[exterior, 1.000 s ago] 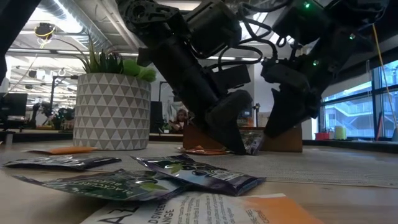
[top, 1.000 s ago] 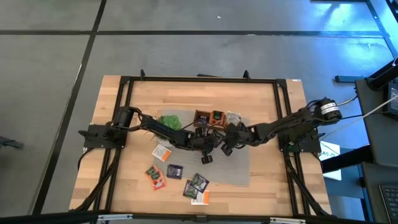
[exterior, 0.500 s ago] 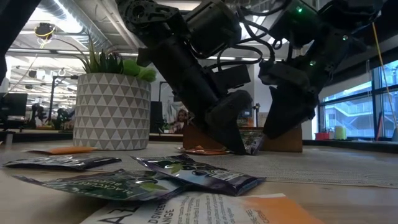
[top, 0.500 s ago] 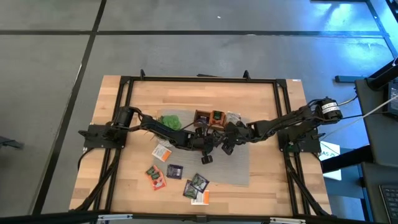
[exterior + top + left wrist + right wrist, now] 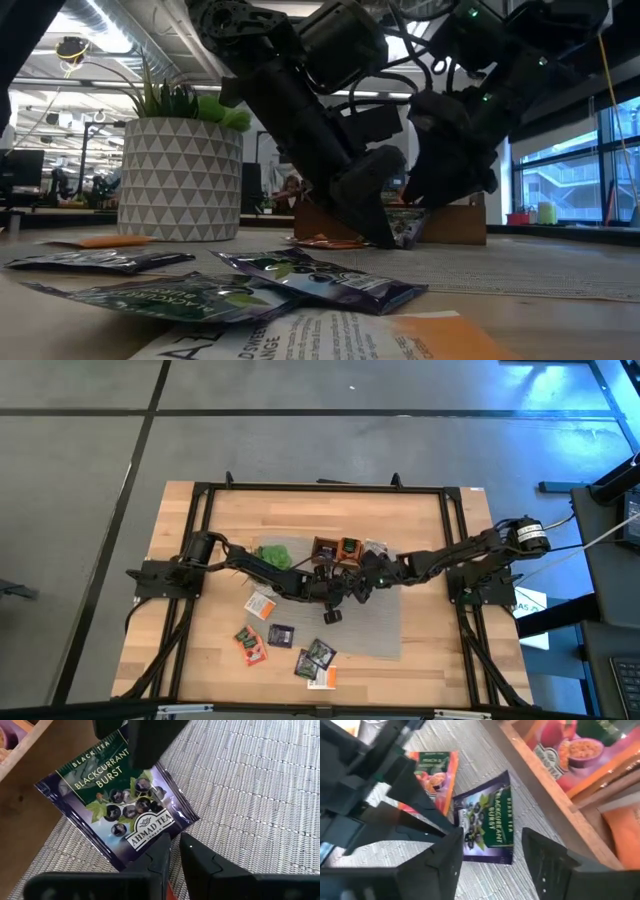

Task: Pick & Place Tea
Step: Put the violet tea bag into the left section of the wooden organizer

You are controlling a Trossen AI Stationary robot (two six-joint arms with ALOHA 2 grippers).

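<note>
My left gripper [image 5: 172,851] pinches a blackcurrant sachet [image 5: 116,805].
My right gripper [image 5: 492,851] hovers above it, fingers spread, beside the box [image 5: 555,795].

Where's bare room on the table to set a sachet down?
Bare: the grey mat right of the loose sachets, and wood behind the wooden box. Crowded: mid-table, where the left gripper and right gripper meet over the blackcurrant sachet.

Grey concrete floor [image 5: 90,510] surrounds the table; windows [image 5: 560,170] glow beyond.
</note>
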